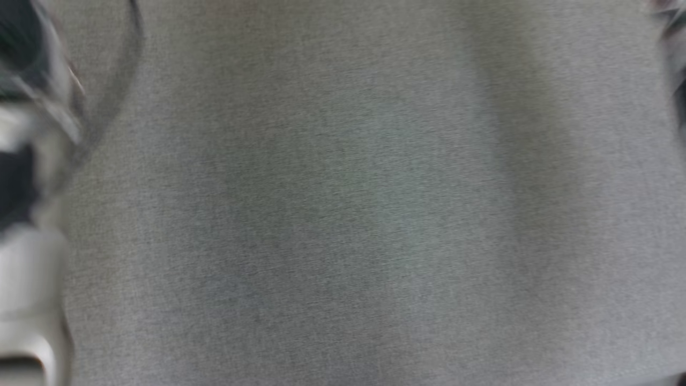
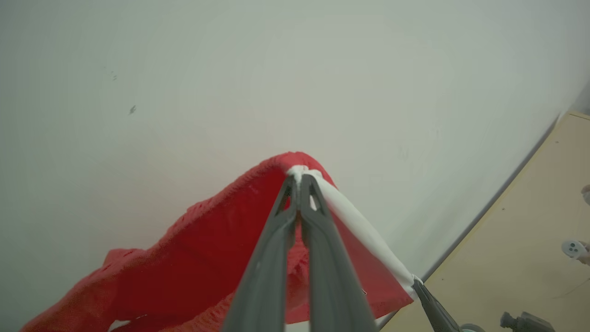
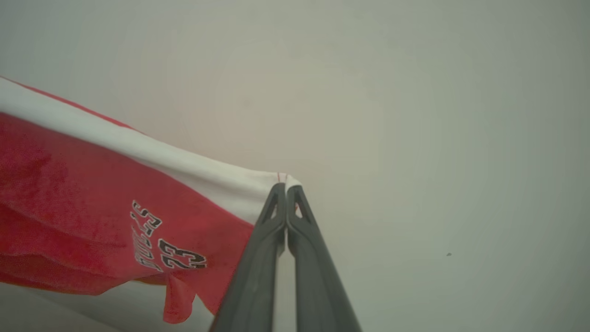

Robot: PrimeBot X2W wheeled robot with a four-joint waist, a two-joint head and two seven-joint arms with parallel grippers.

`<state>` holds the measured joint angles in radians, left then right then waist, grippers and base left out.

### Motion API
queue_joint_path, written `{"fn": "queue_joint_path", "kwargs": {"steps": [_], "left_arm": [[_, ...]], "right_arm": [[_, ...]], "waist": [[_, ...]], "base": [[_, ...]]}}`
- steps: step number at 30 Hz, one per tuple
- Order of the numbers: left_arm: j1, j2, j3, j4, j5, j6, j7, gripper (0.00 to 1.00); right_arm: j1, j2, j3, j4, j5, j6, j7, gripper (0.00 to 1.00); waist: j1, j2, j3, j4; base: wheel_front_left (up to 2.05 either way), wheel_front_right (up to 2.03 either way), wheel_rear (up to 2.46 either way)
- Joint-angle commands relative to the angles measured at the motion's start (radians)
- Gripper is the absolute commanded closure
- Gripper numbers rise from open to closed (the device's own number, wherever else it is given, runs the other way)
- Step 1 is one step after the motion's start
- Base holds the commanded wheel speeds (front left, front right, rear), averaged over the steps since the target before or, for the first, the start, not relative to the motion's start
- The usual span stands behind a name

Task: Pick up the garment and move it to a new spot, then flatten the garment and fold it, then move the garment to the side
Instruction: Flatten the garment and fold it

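Pale surface [image 2: 184, 69] behind; left gripper [image 2: 298, 182] and right gripper [image 3: 286, 189] clamp the red garment [image 2: 207, 244], thin bites. A tug could free one corner.

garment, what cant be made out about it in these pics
Head view: motion blur; dark-and-pale shape at left edge unidentifiable.
Left wrist view: garment runs off the bottom edge; left gripper covers its middle.
Right wrist view: lettering beside 23 too creased to read; left edge crops the garment.

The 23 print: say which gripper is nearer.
Right. The right gripper pinches the white band just beside the 23 print; the left gripper pinches that band's other end.
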<state>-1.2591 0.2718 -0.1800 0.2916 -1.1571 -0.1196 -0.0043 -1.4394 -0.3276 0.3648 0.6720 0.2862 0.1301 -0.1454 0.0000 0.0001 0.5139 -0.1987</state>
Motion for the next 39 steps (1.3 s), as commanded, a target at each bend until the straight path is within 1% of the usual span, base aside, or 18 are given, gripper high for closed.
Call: {"fn": "queue_joint_path", "kwargs": {"steps": [1, 4, 6, 10, 16, 19, 24, 26, 27, 29, 30, 32, 33, 34, 35, 39], "left_arm": [[0.077, 0.008, -0.018, 0.016, 0.014, -0.007, -0.019, 1.0], [0.208, 0.02, -0.05, 0.037, 0.018, -0.013, -0.056, 1.0], [0.306, 0.018, -0.089, 0.028, 0.005, -0.014, -0.083, 1.0], [0.509, 0.023, -0.126, 0.026, -0.079, -0.01, -0.128, 1.0], [0.745, 0.022, -0.17, 0.003, -0.192, -0.01, -0.173, 1.0], [0.848, 0.029, -0.206, -0.024, -0.22, -0.01, -0.187, 1.0], [0.987, 0.066, -0.305, -0.071, -0.176, -0.01, -0.2, 1.0], [1.031, 0.093, -0.352, -0.082, -0.134, -0.01, -0.21, 1.0], [1.031, 0.093, -0.352, -0.082, -0.134, -0.01, -0.21, 1.0], [1.073, 0.115, -0.4, -0.095, -0.085, -0.01, -0.217, 1.0], [1.108, 0.144, -0.429, -0.099, -0.034, -0.01, -0.227, 1.0], [1.15, 0.156, -0.447, -0.109, 0.0, -0.01, -0.237, 1.0], [1.15, 0.156, -0.447, -0.109, 0.0, -0.01, -0.237, 1.0], [1.193, 0.168, -0.443, -0.126, 0.027, 0.0, -0.246, 1.0], [1.212, 0.176, -0.441, -0.135, 0.037, 0.009, -0.251, 1.0], [1.294, 0.179, -0.449, -0.182, 0.073, 0.052, -0.256, 1.0]], "right_arm": [[0.071, -0.004, 0.05, 0.017, 0.034, 0.001, 0.024, 1.0], [0.149, -0.032, 0.135, 0.009, 0.088, 0.001, 0.046, 1.0], [0.213, -0.056, 0.191, -0.003, 0.115, 0.001, 0.052, 1.0], [0.33, -0.098, 0.269, -0.041, 0.185, 0.001, 0.05, 1.0], [0.474, -0.183, 0.337, -0.1, 0.272, 0.001, 0.062, 1.0], [0.554, -0.222, 0.364, -0.141, 0.315, 0.001, 0.102, 1.0], [0.729, -0.324, 0.383, -0.281, 0.429, 0.001, 0.243, 1.0], [0.808, -0.369, 0.363, -0.356, 0.488, 0.001, 0.3, 1.0], [0.808, -0.369, 0.363, -0.356, 0.488, 0.001, 0.3, 1.0], [0.898, -0.406, 0.326, -0.423, 0.538, 0.001, 0.347, 1.0], [0.993, -0.426, 0.274, -0.488, 0.582, 0.001, 0.378, 1.0], [1.091, -0.446, 0.217, -0.543, 0.6, 0.001, 0.411, 1.0], [1.091, -0.446, 0.217, -0.543, 0.6, 0.001, 0.411, 1.0], [1.189, -0.453, 0.151, -0.595, 0.599, 0.001, 0.445, 1.0], [1.239, -0.449, 0.118, -0.622, 0.591, 0.001, 0.462, 1.0], [1.428, -0.394, -0.038, -0.738, 0.556, 0.001, 0.535, 1.0]], "waist": [[0.0, -0.0001, 0.01, 0.018], [0.0, -0.0001, -0.004, 0.017], [0.0, -0.0001, -0.025, 0.02], [0.0, -0.0001, -0.088, 0.033], [0.0, -0.0001, -0.207, 0.06], [0.0, -0.0001, -0.278, 0.073], [0.0, -0.0001, -0.375, 0.095], [0.0, -0.0001, -0.407, 0.103], [0.0, -0.0001, -0.407, 0.103], [0.0, -0.0001, -0.433, 0.11], [0.0, -0.0001, -0.451, 0.113], [0.0, -0.0001, -0.469, 0.117], [0.0, -0.0001, -0.469, 0.117], [0.0, -0.0001, -0.48, 0.117], [0.0, -0.0001, -0.484, 0.118], [0.0, -0.0001, -0.497, 0.12]], "base": [[0.0, 0.0, 0.0], [0.0, 0.0, 0.0], [0.0, 0.0, 0.0], [0.0, 0.0, 0.0], [0.0, 0.0, 0.0], [0.0, 0.0, 0.0], [0.0, 0.0, 0.0], [0.0, 0.0, 0.0], [0.0, 0.0, 0.0], [0.0, 0.0, 0.0], [0.0, 0.0, 0.0], [0.0, 0.0, 0.0], [0.0, 0.0, 0.0], [0.0, 0.0, 0.0], [0.0, 0.0, 0.0], [0.0, 0.0, 0.0]]}}
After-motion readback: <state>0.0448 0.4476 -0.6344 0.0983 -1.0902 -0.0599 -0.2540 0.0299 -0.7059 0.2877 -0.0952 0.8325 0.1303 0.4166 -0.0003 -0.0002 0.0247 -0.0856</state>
